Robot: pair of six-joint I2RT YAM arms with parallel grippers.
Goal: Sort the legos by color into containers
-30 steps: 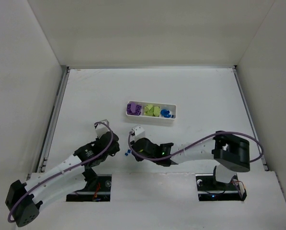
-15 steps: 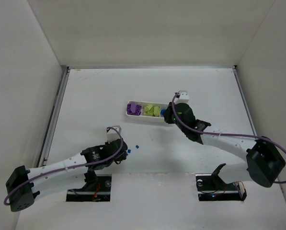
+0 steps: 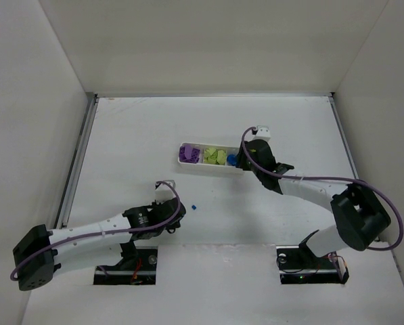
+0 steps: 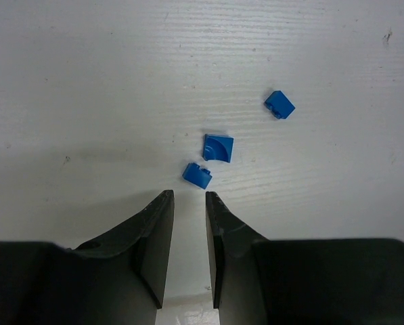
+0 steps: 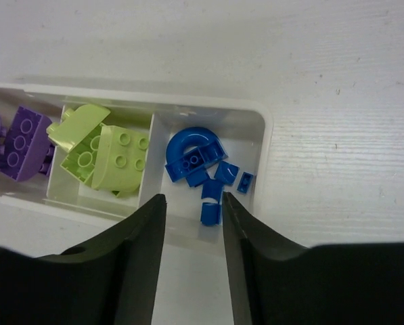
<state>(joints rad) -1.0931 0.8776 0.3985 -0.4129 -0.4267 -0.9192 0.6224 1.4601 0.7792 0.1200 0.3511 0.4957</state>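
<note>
The white tray [image 3: 243, 170] holds purple bricks [image 3: 187, 153] on the left, yellow-green bricks [image 3: 215, 156] in the middle and blue pieces [image 3: 232, 160] on the right. My right gripper [image 3: 245, 163] hangs open and empty over the blue compartment. The right wrist view shows it [image 5: 191, 198] above a blue arch [image 5: 195, 152] and small blue pieces, with green bricks [image 5: 100, 152] and purple bricks [image 5: 19, 142] beside them. My left gripper [image 4: 188, 196] is open with a narrow gap, just short of three tiny blue pieces [image 4: 197, 175] [image 4: 218, 147] [image 4: 279, 104] on the table.
One blue piece [image 3: 195, 204] shows just past my left gripper [image 3: 178, 216] in the top view. The tray rim [image 5: 266, 128] stands just right of the blue pieces. White walls enclose the table on the left, back and right.
My right arm swung from the near centre of the table up to the tray's blue compartment. My left gripper moved right toward the loose blue pieces.
</note>
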